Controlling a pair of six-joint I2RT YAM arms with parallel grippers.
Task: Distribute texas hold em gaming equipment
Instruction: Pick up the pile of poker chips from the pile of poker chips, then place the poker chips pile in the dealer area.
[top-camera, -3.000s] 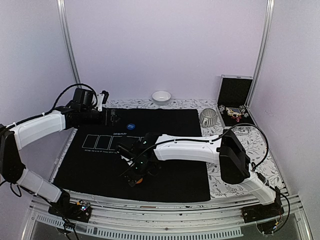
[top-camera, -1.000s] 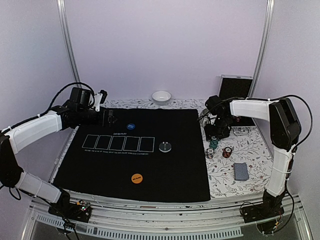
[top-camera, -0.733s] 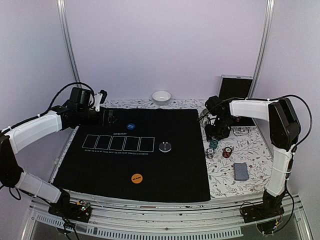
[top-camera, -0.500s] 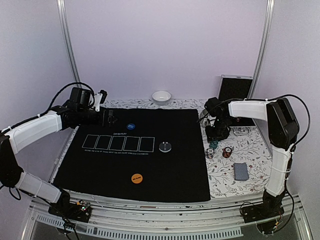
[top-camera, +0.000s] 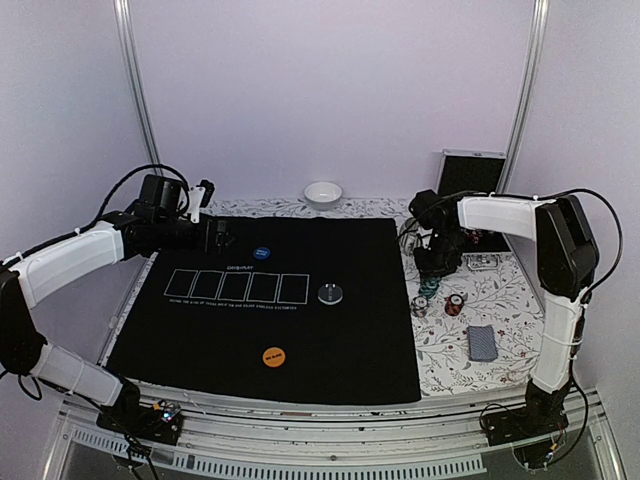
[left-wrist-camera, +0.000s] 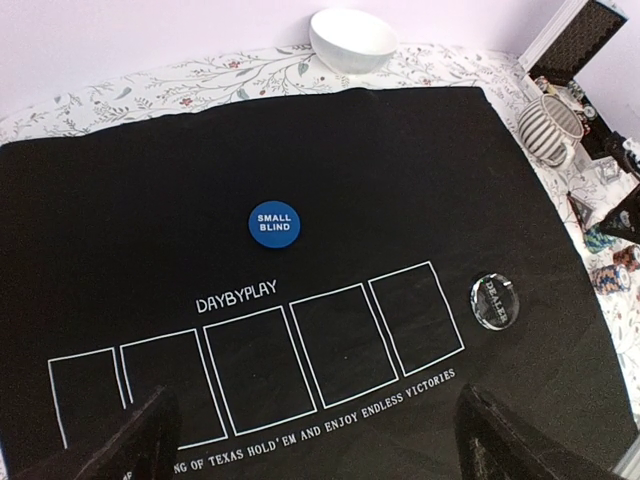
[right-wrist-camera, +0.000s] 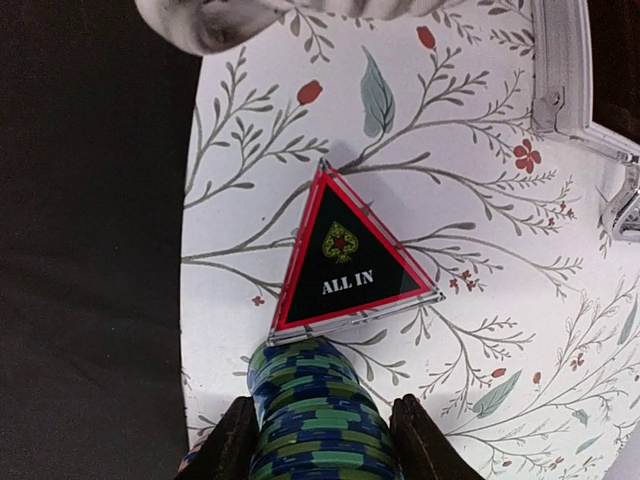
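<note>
Chip pickup in hand: I am lowering nothing further, as my right claw (right-wrist-camera: 322, 425) is straddling the green stack (right-wrist-camera: 318, 375) with its fingers (right-wrist-camera: 232, 445) pressing on both flanks. I am reading that as clamped on the chips, though how firmly I cannot tell.

The stack is standing on the flowered counter (top-camera: 505, 295) just off the right edge of the mat (top-camera: 300, 325), in the far half toward the counter's right edge. The marker (right-wrist-camera: 345, 262) is lying just beyond it, and the mug (right-wrist-camera: 250, 15) is sitting farther toward the far edge. Loose chips (top-camera: 455, 303) and the deck (top-camera: 482, 342) are waiting nearer the right edge.

My left claw (left-wrist-camera: 315, 435) is hanging over the mat's far left corner, fingers wide apart and carrying nothing. The blue disc (left-wrist-camera: 274, 224), dealer button (left-wrist-camera: 493, 300) and orange disc (top-camera: 273, 356) are already lying on the mat.

Next, as I am judging it, I am facing a straight lift of the column's upper part, clear of the marker, then a carry across to a player's place on the mat. That is calling for a grip firm enough that no held chips are dropping out.
</note>
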